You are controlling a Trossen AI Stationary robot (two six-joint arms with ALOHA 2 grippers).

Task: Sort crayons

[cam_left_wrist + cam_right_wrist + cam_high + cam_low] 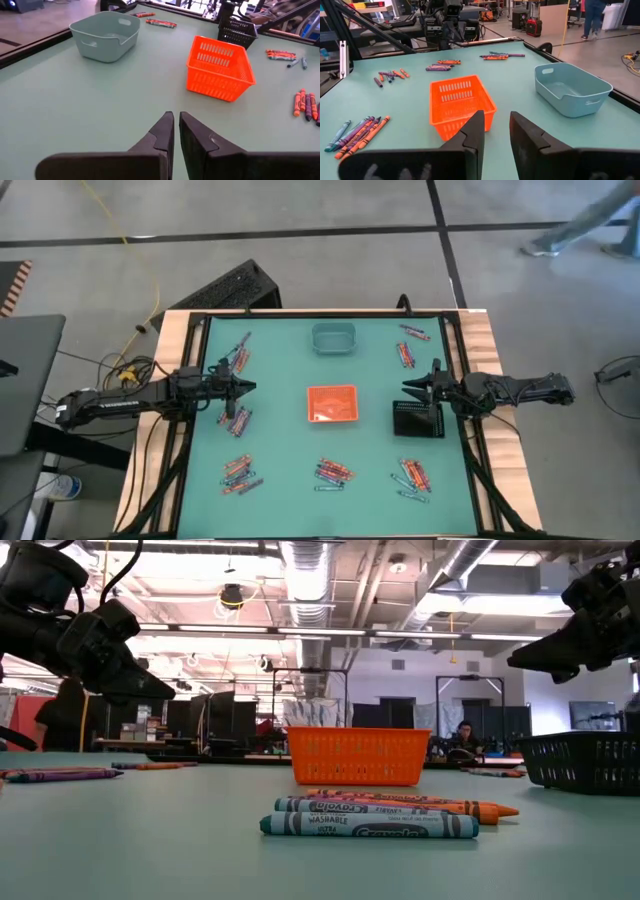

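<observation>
Left gripper clenched, empty, at left table edge; right gripper parted, empty, right edge — sorting not begun; next move: descend onto crayons.

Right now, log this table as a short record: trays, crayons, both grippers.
table: green mat
orange tray: centre, holds nothing I can make out
teal tray: far middle, empty
black tray: by the right arm
crayons: loose piles around the mat, nearest pile at the near middle edge
left gripper: shut, holding nothing, above the mat's left side
right gripper: open, empty, over the black tray's far edge
</observation>
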